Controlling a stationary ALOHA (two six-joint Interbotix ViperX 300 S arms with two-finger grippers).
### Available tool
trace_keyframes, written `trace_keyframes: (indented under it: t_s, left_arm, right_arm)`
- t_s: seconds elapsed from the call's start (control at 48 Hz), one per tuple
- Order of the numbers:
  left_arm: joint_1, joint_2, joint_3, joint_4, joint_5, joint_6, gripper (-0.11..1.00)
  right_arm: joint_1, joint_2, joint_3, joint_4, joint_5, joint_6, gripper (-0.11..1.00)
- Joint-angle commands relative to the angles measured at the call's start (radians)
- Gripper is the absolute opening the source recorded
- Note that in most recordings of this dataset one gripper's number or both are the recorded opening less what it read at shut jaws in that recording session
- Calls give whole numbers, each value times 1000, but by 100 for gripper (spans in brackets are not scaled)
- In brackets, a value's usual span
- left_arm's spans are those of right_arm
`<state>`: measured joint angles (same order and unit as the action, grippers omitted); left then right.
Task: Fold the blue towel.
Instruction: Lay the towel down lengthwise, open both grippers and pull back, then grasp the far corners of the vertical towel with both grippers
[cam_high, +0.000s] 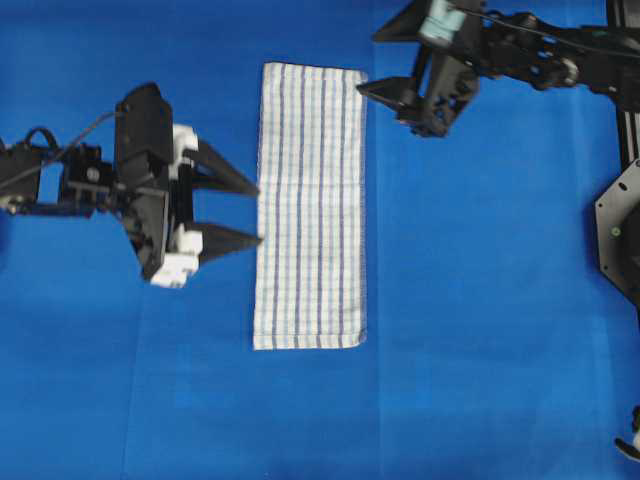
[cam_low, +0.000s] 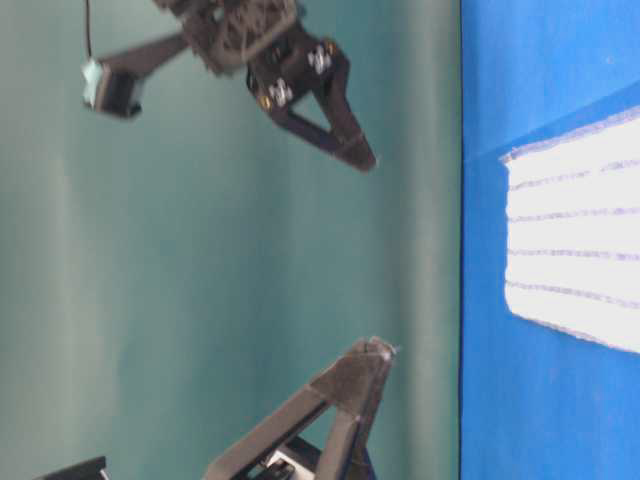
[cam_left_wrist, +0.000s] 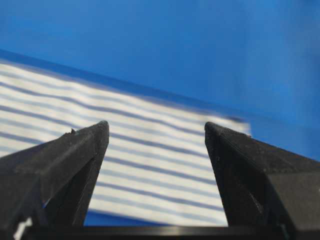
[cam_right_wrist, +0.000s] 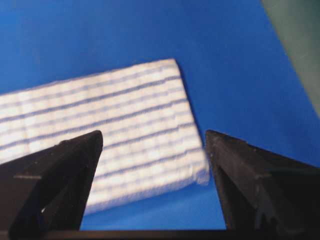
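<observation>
The blue towel (cam_high: 310, 205), white with thin blue stripes, lies flat as a long narrow strip in the middle of the overhead view. My left gripper (cam_high: 255, 213) is open at the strip's left edge, about halfway along, its fingertips pointing at the cloth. The left wrist view shows the towel (cam_left_wrist: 160, 160) between and beyond the spread left gripper (cam_left_wrist: 156, 127), with nothing held. My right gripper (cam_high: 385, 100) hangs open off the towel's far right corner. In the right wrist view that corner of the towel (cam_right_wrist: 125, 125) lies below the right gripper (cam_right_wrist: 152, 135), clear of the fingers.
A plain blue table covering (cam_high: 480, 300) spreads under everything. A black frame and arm base (cam_high: 620, 230) stand at the right edge. The table-level view shows a green backdrop (cam_low: 200, 250) behind both raised grippers and one end of the towel (cam_low: 575, 240).
</observation>
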<state>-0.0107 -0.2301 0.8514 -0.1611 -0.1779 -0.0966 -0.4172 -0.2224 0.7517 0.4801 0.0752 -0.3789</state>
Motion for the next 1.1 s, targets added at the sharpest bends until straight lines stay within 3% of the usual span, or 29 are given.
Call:
trace_keyframes:
  t_s: [0.0, 0.146, 0.375, 0.708, 1.082]
  left_arm:
    - [54, -23, -9, 3, 12, 51, 71]
    - [117, -25, 2, 3, 20, 114, 71]
    - [149, -23, 23, 3, 15, 123, 71]
    - [169, -14, 11, 3, 5, 129, 71]
    - [339, 106, -54, 3, -17, 181, 71]
  right_arm:
    - [6, -63, 32, 20, -20, 12, 85]
    - [20, -117, 92, 29, -41, 38, 85]
    - [29, -140, 141, 31, -69, 64, 85]
    - [29, -126, 130, 29, -86, 64, 85]
    - [-26, 17, 77, 31, -170, 66, 85]
